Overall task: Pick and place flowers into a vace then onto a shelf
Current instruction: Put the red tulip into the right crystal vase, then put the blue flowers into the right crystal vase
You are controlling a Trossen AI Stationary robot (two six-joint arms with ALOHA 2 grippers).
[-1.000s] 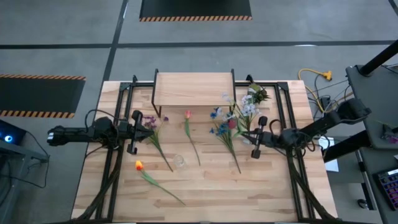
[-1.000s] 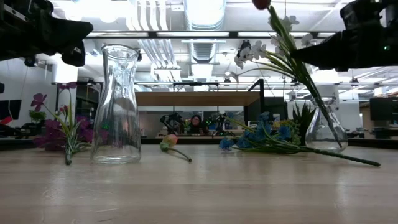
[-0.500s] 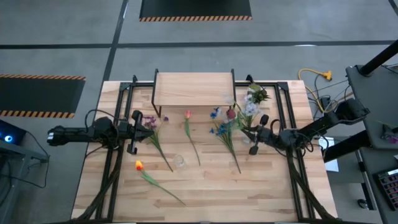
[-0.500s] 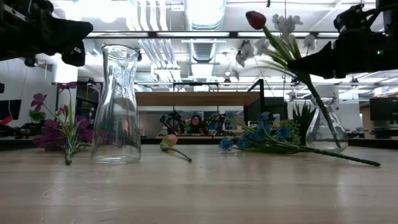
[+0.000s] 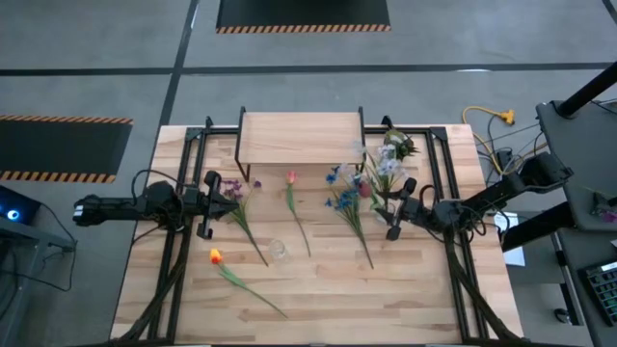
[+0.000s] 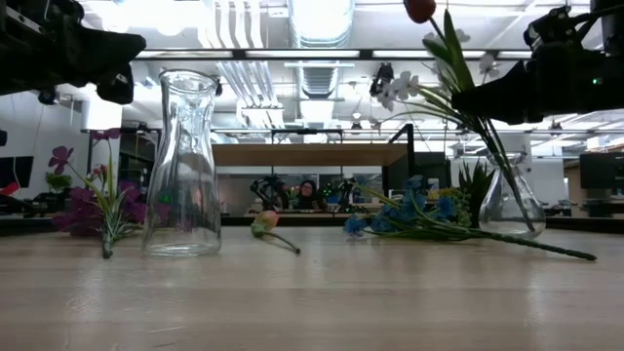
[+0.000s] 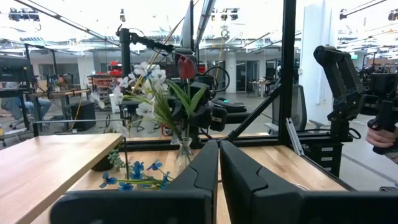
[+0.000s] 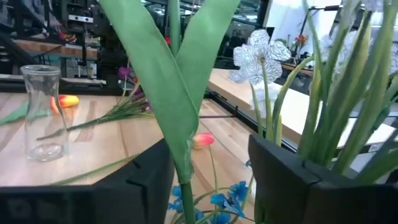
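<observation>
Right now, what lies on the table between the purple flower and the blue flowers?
In the high view, a pink flower lies between the purple flower and the blue flowers.

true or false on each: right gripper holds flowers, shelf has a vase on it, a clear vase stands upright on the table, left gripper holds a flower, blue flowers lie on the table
1. The right gripper holds a bunch of flowers. False: it is opening and letting go of them in a clear vase.
2. A vase stands on the shelf. False: its board is bare.
3. An empty clear vase stands upright on the table. True.
4. The left gripper holds a flower. False: its fingers are shut on nothing, beside the purple flower lying on the table.
5. Blue flowers lie on the table. True.
</observation>
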